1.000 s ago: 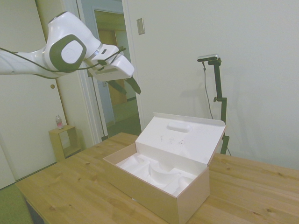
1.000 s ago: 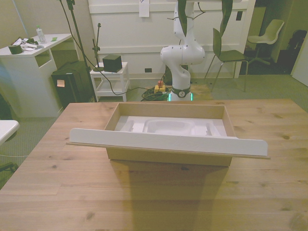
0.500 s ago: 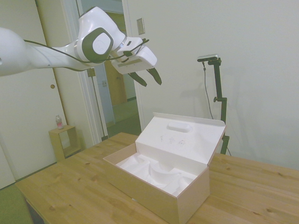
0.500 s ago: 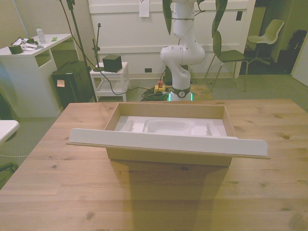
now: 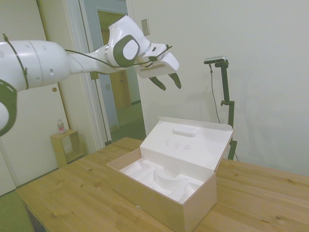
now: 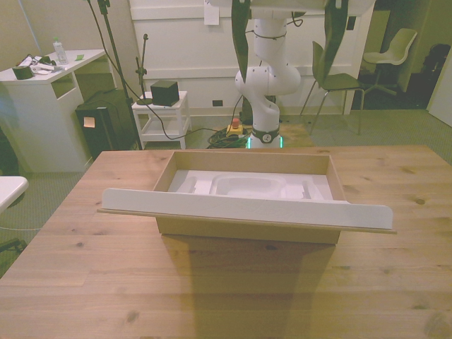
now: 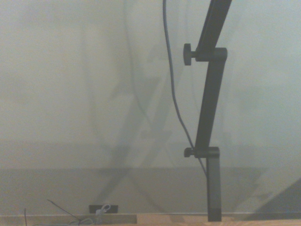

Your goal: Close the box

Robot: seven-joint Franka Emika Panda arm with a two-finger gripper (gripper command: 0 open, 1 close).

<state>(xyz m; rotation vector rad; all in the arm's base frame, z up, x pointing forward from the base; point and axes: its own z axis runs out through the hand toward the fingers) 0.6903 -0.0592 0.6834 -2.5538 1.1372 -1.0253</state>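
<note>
**Now the gripper sits farther out over the open box**

Side view: the gripper [image 5: 167, 82] hangs high above the box [image 5: 166, 186], nearer the upright lid [image 5: 187, 143] than half a second ago, when it was back toward the doorway. Its dark fingers [image 5: 158, 83] are spread apart, holding nothing. The box rests open on the table [image 5: 72, 198], white insert [image 5: 161, 179] showing.

Front view: the box [image 6: 247, 205] has not moved; the two fingers [image 6: 239, 28] still stand wide apart above it.

Wrist view: wall and a dark stand with its cable, blurred.
</note>
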